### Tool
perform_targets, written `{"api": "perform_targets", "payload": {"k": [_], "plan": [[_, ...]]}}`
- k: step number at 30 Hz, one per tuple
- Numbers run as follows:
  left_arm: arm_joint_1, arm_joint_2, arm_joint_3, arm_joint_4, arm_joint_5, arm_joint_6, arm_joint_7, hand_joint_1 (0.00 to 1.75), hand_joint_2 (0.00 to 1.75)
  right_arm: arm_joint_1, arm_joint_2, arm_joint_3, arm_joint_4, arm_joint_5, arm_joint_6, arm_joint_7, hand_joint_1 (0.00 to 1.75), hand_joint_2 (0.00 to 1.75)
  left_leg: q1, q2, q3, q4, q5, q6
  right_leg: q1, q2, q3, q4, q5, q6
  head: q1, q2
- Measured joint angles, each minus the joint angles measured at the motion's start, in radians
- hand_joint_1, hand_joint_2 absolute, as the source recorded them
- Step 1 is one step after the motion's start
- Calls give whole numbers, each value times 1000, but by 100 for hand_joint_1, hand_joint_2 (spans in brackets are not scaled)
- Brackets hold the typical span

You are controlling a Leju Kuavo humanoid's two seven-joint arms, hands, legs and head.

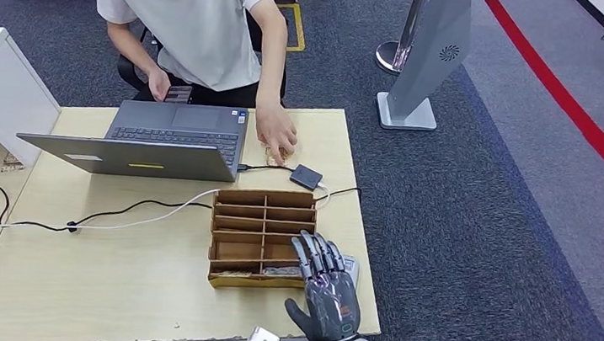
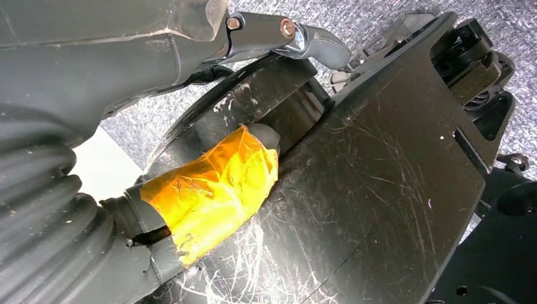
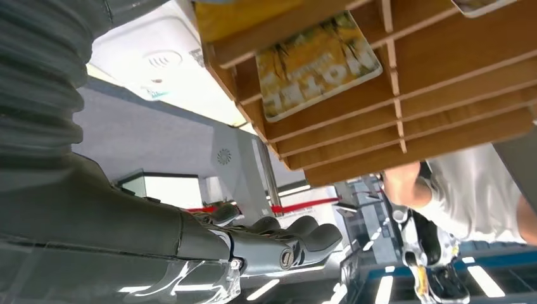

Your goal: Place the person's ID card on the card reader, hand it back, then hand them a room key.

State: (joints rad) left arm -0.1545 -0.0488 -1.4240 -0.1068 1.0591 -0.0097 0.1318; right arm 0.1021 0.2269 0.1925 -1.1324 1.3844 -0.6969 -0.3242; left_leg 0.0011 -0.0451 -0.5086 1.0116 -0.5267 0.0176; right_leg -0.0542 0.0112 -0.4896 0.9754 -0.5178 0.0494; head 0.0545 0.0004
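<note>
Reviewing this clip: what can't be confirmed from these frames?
- Head view: whether an ID card lies under the person's hand; the hand covers that spot beside the card reader.
- Head view: what the organizer holds in its near slots; the right robot hand overlaps them.
- Right wrist view: the hotel key card has a corner tucked behind a divider.
- Left wrist view: the left robot hand's fingers and grip are largely cut off.

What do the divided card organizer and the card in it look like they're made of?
The organizer looks like thin plywood or fibreboard: matte brown, with pale cut edges in the right wrist view. The hotel card looks like glossy printed plastic or coated paper; which one is unclear.
</note>
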Motion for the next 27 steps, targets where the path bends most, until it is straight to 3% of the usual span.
{"api": "perform_targets", "payload": {"k": [12, 27], "plan": [[-1, 0, 0, 0, -3, -1, 1, 0, 175, -31, 24, -39, 83, 9, 0, -16, 0, 175, 0, 0, 0, 0, 0, 0, 0, 0, 0, 0, 0, 0, 0, 0], [-2, 0, 0, 0, -6, -3, 1, 0, 175, -75, 37, -13, 117, -1, 0, -24, 0, 175, 0, 0, 0, 0, 0, 0, 0, 0, 0, 0, 0, 0, 0, 0]]}}
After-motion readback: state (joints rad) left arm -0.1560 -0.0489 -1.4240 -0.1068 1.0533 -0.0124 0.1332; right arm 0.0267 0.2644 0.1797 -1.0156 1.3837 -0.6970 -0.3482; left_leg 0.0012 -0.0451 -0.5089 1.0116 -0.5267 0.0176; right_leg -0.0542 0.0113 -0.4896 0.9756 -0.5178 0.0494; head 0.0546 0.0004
